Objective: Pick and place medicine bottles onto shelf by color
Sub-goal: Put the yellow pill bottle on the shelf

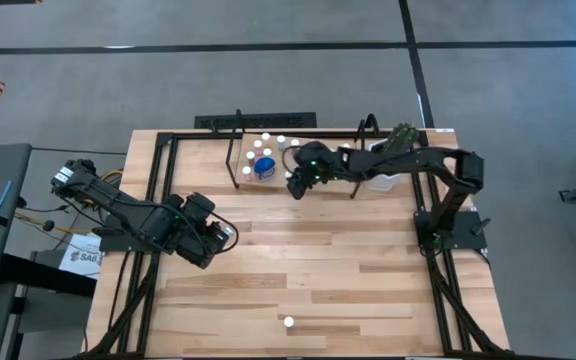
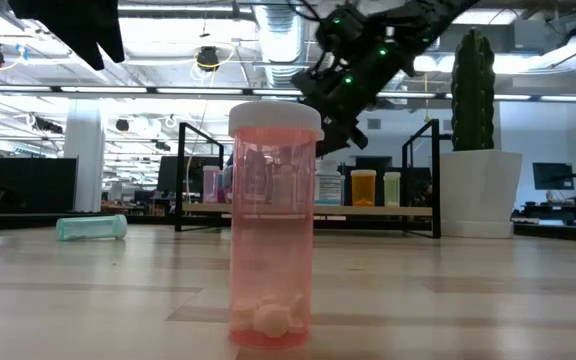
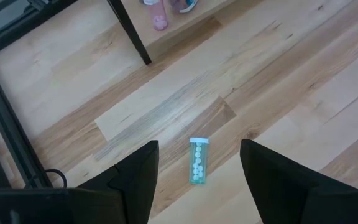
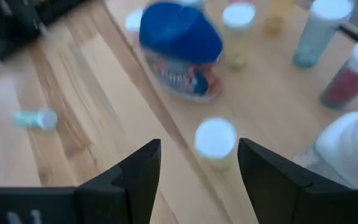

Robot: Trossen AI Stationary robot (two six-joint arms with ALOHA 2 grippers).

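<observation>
The medicine bottles (image 1: 265, 158) stand mostly together on the shelf (image 1: 303, 135), at the far side of the counter (image 1: 298, 260). Among them is a larger blue bottle (image 4: 180, 46) with a printed label, and around it are small bottles with white caps. One white-capped bottle (image 4: 215, 142) stands at the front edge of the shelf board, directly ahead of the right end effector (image 4: 197, 174) and between its two fingers. These fingers stand wide apart and hold nothing; the end effector hangs above the shelf edge, just beside the blue bottle.

A teal bottle (image 3: 197, 160) lies on its side on the bare counter, with white pills visible inside it. It is below the left end effector (image 3: 197, 180), in the gap between its fingers. The left fingers are also spread wide and empty, and they do not touch the bottle. This end effector is well apart from the shelf, over the left part of the counter.

A pink bottle (image 2: 273, 225) with a white cap stands upright and alone near the front edge of the counter, far from both end effectors; a few white pills lie at its bottom.

A white pot (image 2: 478, 192) with a green cactus stands beside the shelf, behind the right arm.
</observation>
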